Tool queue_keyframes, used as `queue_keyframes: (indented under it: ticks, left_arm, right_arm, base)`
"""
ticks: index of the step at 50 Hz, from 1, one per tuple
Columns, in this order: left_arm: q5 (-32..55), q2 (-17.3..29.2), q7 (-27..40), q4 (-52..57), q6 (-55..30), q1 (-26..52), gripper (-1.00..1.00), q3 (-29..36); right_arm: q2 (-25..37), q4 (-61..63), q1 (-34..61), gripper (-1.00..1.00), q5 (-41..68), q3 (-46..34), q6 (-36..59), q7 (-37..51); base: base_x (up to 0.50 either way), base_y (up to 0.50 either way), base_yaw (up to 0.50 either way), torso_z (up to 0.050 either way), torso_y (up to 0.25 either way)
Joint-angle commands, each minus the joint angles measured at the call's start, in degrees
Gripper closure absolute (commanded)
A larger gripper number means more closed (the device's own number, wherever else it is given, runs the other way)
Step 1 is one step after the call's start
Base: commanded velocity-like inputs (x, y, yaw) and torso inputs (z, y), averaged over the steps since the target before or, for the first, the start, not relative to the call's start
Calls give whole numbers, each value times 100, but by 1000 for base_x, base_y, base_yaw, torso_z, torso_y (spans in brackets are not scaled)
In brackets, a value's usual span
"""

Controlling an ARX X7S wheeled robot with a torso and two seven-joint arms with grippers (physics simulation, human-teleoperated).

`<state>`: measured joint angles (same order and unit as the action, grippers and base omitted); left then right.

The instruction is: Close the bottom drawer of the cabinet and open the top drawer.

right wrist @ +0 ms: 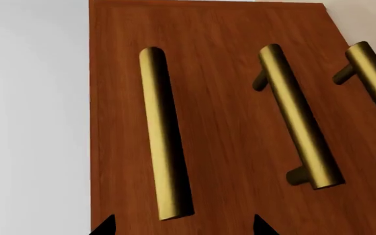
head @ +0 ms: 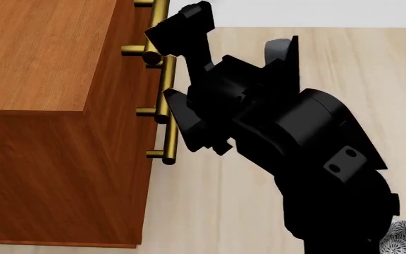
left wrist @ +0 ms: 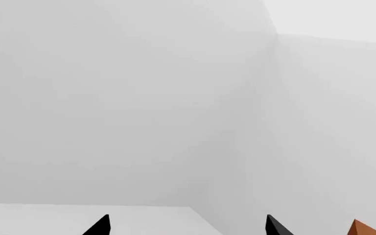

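The cabinet (head: 40, 63) fills the left of the head view, its brass handles on the face towards my right arm. In the right wrist view its front (right wrist: 221, 98) shows three bar handles, and no drawer looks pulled out. The top drawer's handle (right wrist: 165, 137) lies nearest the cabinet's edge, and its end sits between the open fingertips of my right gripper (right wrist: 182, 227) (head: 169, 79), just short of them. The bottom drawer's handle (right wrist: 374, 78) is farthest off. My left gripper (left wrist: 188, 230) is open and empty, facing white walls.
The middle drawer's handle (right wrist: 299, 117) lies between the other two. Pale wooden floor (head: 358, 69) stretches beyond my right arm (head: 295, 132). A reddish-brown corner (left wrist: 365, 229) shows at the edge of the left wrist view.
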<state>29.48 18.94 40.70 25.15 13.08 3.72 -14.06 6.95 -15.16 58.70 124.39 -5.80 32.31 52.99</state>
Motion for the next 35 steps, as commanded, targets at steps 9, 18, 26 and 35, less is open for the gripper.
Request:
queue_keyframes:
  ticks: [9, 18, 26, 35]
  left_arm:
    - [53, 71, 59, 83, -87, 41, -100, 6]
    - [7, -14, -67, -84, 137, -28, -100, 23]
    - [59, 94, 62, 67, -73, 42, -100, 23]
    - [79, 108, 70, 58, -87, 50, -100, 40]
  right_arm:
    - [-87, -226, 201, -100, -96, -303, 36, -218]
    - [-18, -295, 178, -100, -207, -378, -5, -338]
    - [48, -314, 229, 100, -299, -430, -54, -378]
    - [91, -256, 261, 100, -348, -481, -97, -365]
  base:
    - [0, 0, 0, 0, 0]
    - [0, 0, 0, 0, 0]
    - [0, 0, 0, 0, 0]
    - [1, 0, 0, 0, 0]
